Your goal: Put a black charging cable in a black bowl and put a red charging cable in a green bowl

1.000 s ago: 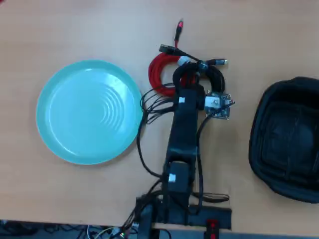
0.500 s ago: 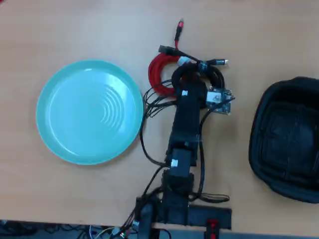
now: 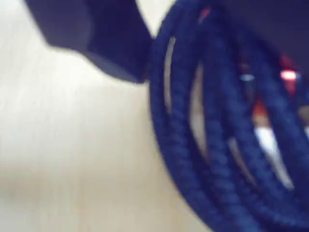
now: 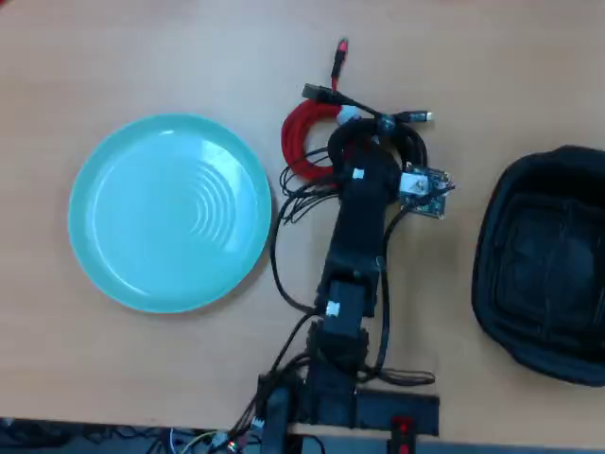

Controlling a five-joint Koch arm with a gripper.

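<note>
From the overhead view, the black charging cable (image 4: 408, 144) lay as a small round coil near the middle of the wooden table (image 4: 142, 47), with one silver-tipped plug pointing right and a second dark plug sticking out toward the upper left. Its coil touched and partly overlapped the red charging cable (image 4: 301, 140), a bright red coil just to its left whose long plug end pointed straight up the picture. The arm (image 4: 354, 236) reached up from the bottom edge and covered the lower left of the black coil, so I could not see the gripper's (image 4: 364, 151) tips there, and I could not tell whether it was clenched or released.

In the wrist view the black cable (image 3: 193, 145) filled the right half, blurred but plainly braided, its loops running steeply from top to bottom. A dark blocky part of the gripper sat at the top left, too blurred to read.

The green bowl (image 4: 104, 246), a pale turquoise round dish with ripple rings, sat well apart to the left. The black bowl (image 4: 501, 284), matte, rounded-square and stepped inside, was cut off by the right edge.
</note>
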